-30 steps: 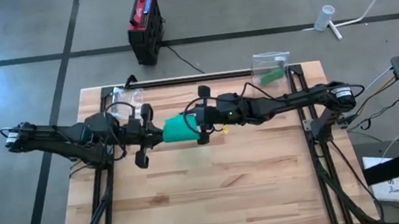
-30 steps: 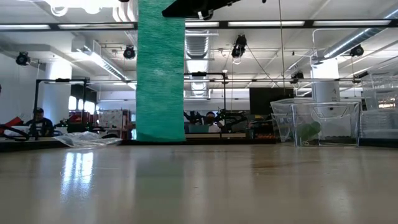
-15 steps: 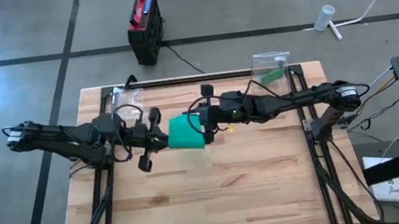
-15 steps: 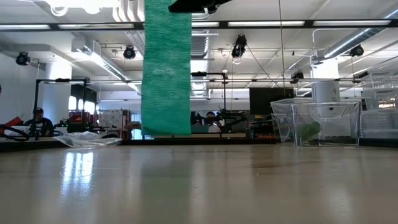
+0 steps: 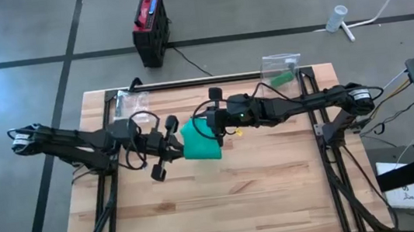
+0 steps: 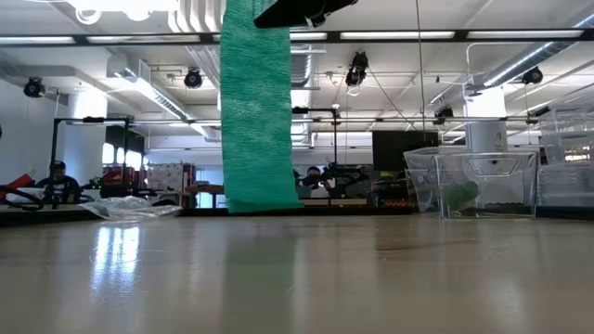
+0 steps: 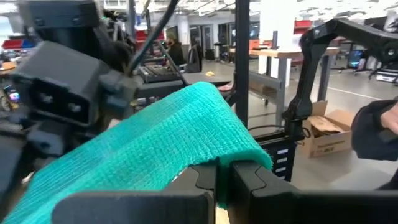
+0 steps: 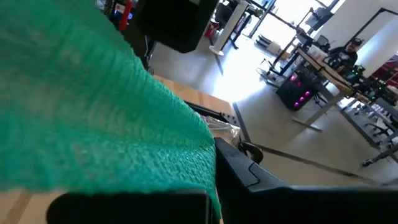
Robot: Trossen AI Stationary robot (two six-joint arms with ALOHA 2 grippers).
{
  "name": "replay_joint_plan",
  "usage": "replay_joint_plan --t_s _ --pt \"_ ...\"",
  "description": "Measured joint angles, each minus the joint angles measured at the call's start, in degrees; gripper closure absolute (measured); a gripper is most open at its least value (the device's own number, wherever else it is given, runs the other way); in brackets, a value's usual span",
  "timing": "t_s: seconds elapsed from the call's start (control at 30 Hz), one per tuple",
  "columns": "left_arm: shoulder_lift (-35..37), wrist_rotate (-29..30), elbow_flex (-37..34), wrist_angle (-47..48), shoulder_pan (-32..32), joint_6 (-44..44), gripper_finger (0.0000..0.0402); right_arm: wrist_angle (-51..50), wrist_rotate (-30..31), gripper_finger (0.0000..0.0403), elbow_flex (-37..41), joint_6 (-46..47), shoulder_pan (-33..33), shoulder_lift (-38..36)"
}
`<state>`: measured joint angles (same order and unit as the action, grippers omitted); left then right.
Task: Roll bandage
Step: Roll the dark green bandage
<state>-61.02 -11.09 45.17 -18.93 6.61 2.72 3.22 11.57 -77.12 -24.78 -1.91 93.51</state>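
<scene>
Above the table's [image 5: 224, 200] centre, toward 12 o'clock in the high view, the green bandage [image 5: 199, 142] hangs in the air as a flat strip held between both arms. The left gripper [image 5: 169, 144] sits at the strip's 9 o'clock edge; its wrist view shows both fingers [image 7: 199, 180] pressed together with one corner of the fabric pinched between them. The right gripper [image 5: 215, 127] meets the strip from its 2 o'clock side, clamped narrowly on the opposite edge. In the low view the bandage [image 6: 257, 107] drops as a long vertical band, its free end just clear of the tabletop.

Risks, as judged:
- The left hold is on a corner only; uneven tension would likely pull it free.
- The dangling tail could drag on the wood and skew the roll.
- A clear container [image 5: 280, 71] stands well off at 1 o'clock and poses no hazard.
</scene>
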Motion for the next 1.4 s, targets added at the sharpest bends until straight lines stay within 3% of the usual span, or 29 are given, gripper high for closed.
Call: replay_joint_plan --t_s 0.8,0.9,1.4 --pt "-8.4 -0.4 0.0 -7.0 -0.1 -0.9 0.0401 0.7 2.6 0.0400 -0.4 -9.6 -0.2 -3.5" --pt "-9.5 -0.4 0.0 -8.7 -0.1 -1.4 0.0401 0.7 5.1 0.0400 -0.4 -9.8 -0.3 -3.7" --pt "-11.4 1.7 0.0 -9.6 -1.6 -3.1 0.0401 2.2 5.0 0.0400 -0.4 -10.7 0.0 -7.5"
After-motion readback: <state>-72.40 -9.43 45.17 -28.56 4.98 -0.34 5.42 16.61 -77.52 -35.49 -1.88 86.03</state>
